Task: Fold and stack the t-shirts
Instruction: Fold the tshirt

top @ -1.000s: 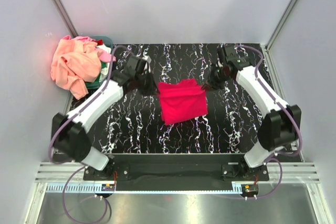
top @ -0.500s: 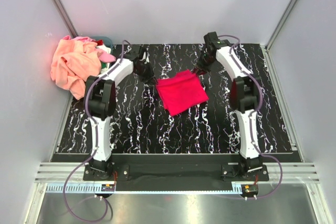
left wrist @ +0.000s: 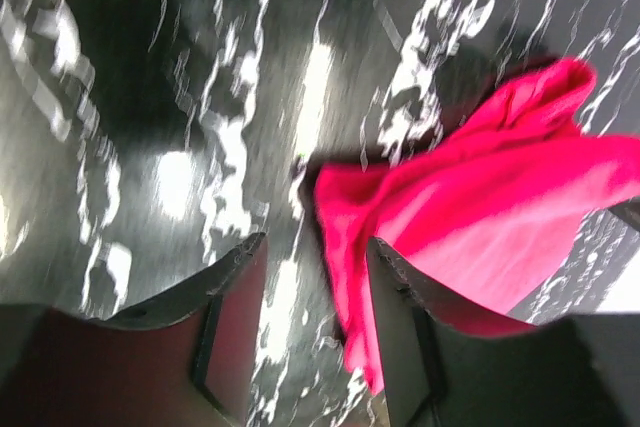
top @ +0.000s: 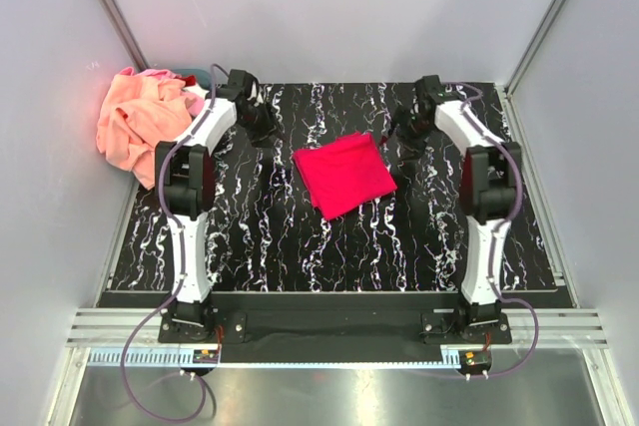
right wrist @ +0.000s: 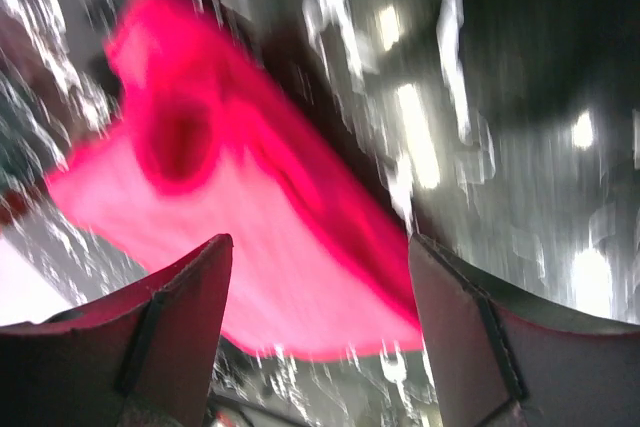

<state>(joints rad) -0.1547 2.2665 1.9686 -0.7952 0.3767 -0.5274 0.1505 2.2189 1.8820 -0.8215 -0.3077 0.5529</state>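
A bright red t-shirt [top: 342,174] lies folded into a rough square on the black marbled table [top: 300,246]. My left gripper [top: 260,125] hovers open just off the shirt's left corner. In the left wrist view the red t-shirt [left wrist: 480,197] lies past and right of the left gripper [left wrist: 315,277], and nothing is clamped. My right gripper [top: 401,132] stands open by the shirt's right corner. In the right wrist view the red t-shirt [right wrist: 230,217] lies on the table below the wide-open right gripper [right wrist: 320,257]. A peach-orange t-shirt [top: 140,122] is heaped at the far left.
A teal basket [top: 197,76] sits under the peach heap at the table's back left corner, beside the left arm's wrist. Grey walls enclose the table on the left, back and right. Both arm bases stand at the near edge.
Both grippers went from shut to open and let go of the red t-shirt. They drew back outward from its corners, and the shirt now lies flat.
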